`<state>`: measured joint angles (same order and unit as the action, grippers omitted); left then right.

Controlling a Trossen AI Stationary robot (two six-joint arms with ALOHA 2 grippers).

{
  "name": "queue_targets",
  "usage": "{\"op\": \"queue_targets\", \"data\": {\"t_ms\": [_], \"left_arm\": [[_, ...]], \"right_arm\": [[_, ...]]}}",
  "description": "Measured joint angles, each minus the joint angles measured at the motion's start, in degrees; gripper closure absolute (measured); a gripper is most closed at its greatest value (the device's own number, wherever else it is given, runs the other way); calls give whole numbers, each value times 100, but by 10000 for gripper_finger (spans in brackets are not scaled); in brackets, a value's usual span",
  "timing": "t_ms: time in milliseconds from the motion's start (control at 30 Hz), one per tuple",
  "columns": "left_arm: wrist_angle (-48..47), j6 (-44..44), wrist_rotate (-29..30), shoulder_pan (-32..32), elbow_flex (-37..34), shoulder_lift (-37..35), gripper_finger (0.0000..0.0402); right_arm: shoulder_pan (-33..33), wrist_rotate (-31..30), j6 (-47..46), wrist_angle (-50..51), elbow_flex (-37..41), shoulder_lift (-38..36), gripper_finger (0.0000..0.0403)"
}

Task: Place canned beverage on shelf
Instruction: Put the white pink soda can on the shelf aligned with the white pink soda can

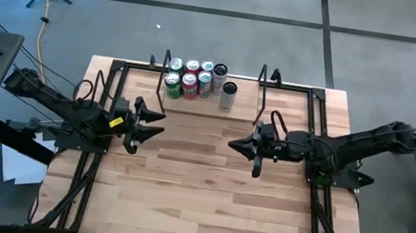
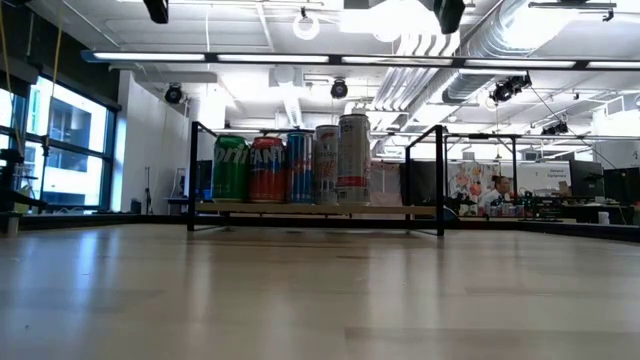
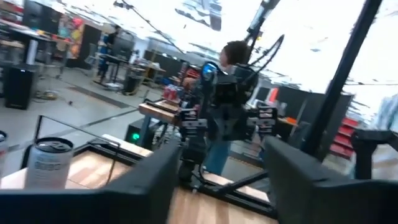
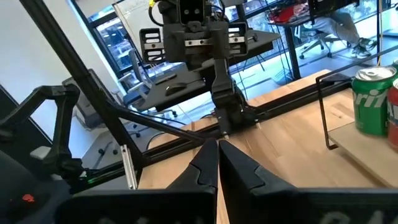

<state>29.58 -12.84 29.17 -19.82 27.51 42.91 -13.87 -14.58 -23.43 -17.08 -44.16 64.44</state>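
Cans (image 1: 195,79) crowd the left half of the shelf (image 1: 246,101) along the desk's (image 1: 205,197) far edge. I hold both arms mid-desk, facing each other: my left gripper (image 1: 152,123) with fingers spread and empty, my right gripper (image 1: 235,144) with fingers pressed together, holding nothing.

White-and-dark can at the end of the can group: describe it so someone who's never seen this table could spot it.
Find the shelf, the pale board with black wire uprights along the table's far edge. The cans cluster at its left-arm end. The one meant is the white-and-dark can at the edge of that cluster nearest the bare stretch of shelf: it stands slightly apart, unlike the tightly packed green can and red can.
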Motion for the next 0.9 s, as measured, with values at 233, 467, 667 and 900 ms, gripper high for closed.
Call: {"op": "queue_targets", "data": {"t_ms": [233, 467, 667, 900], "left_arm": [[-467, 96, -500, 3, -16, -164, 386], [-636, 205, -503, 7, -50, -376, 398], [-843, 404, -626, 9, -52, -545, 401], [-854, 501, -278, 8, -57, -580, 401]], "right_arm": [[36, -3, 97, -85, -3, 36, 403], [36, 60, 97, -83, -5, 36, 403], [36, 89, 38, -79, -9, 36, 403], [219, 122, 79, -830, -12, 49, 403]]}}
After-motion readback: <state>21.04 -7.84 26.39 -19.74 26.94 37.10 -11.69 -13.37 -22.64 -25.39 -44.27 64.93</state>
